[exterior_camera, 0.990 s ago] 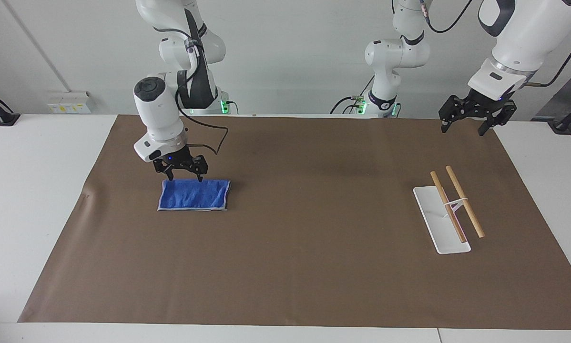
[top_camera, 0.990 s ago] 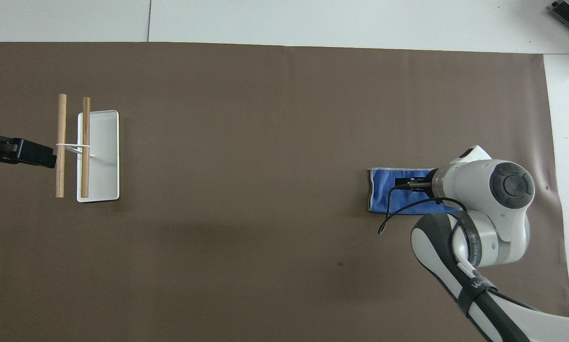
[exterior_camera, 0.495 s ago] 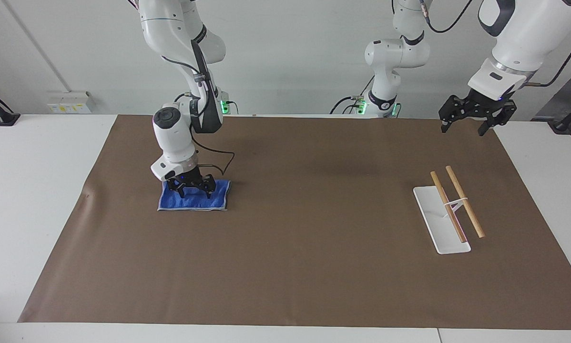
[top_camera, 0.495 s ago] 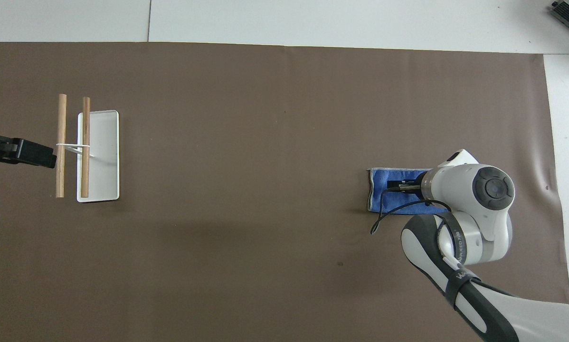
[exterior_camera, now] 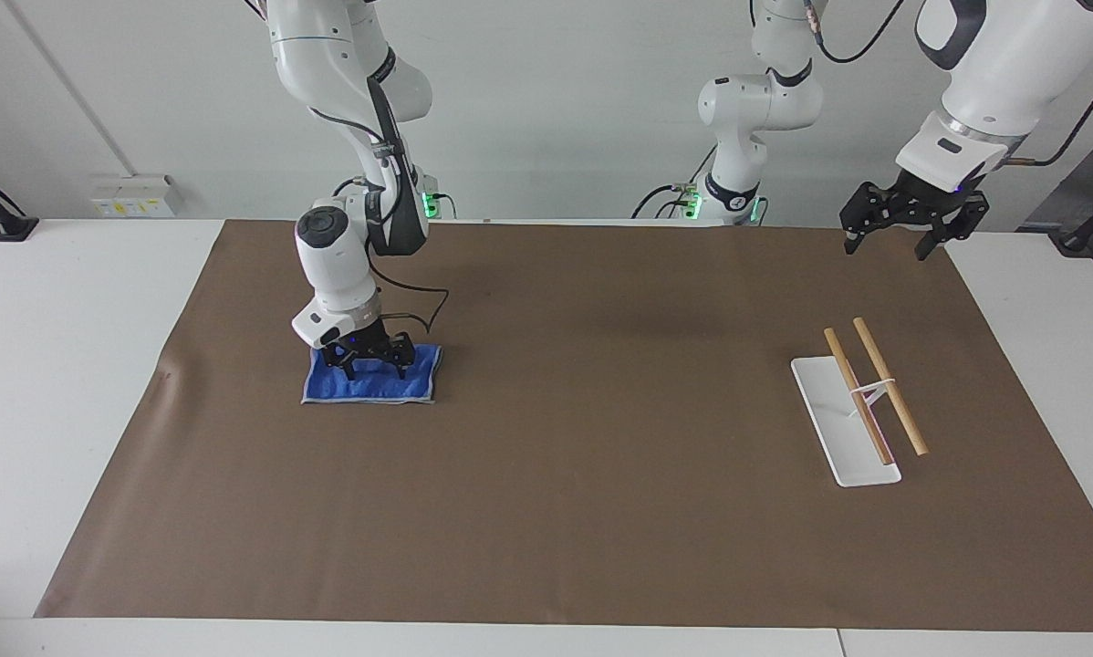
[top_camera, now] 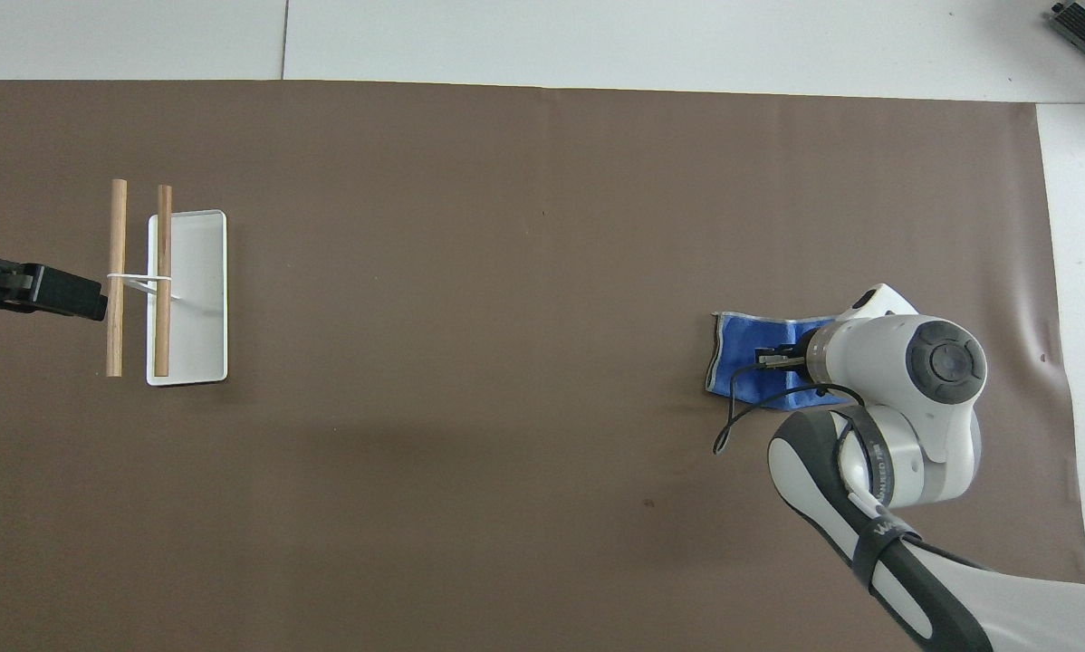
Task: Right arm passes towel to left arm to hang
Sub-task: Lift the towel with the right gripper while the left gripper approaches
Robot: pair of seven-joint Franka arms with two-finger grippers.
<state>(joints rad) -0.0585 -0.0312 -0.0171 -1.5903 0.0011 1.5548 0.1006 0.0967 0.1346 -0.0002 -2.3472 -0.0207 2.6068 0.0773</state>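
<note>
The blue towel (exterior_camera: 370,388) lies on the brown mat toward the right arm's end of the table. My right gripper (exterior_camera: 375,370) is down on it, pinching the cloth. In the overhead view the towel (top_camera: 738,349) is puckered around the right gripper (top_camera: 772,358), and its edge has been drawn in. The arm's wrist hides part of the towel there. My left gripper (exterior_camera: 885,249) hangs open and empty in the air over the mat at the left arm's end. Only its black tip (top_camera: 90,300) shows in the overhead view.
A white base plate (exterior_camera: 840,429) carrying two wooden rods (exterior_camera: 890,386) on a thin stand sits toward the left arm's end, also seen from overhead as the white plate (top_camera: 196,299). The brown mat (exterior_camera: 565,474) covers most of the white table.
My right gripper came down onto the towel and closed on it, bunching the cloth. The left arm has not moved.
</note>
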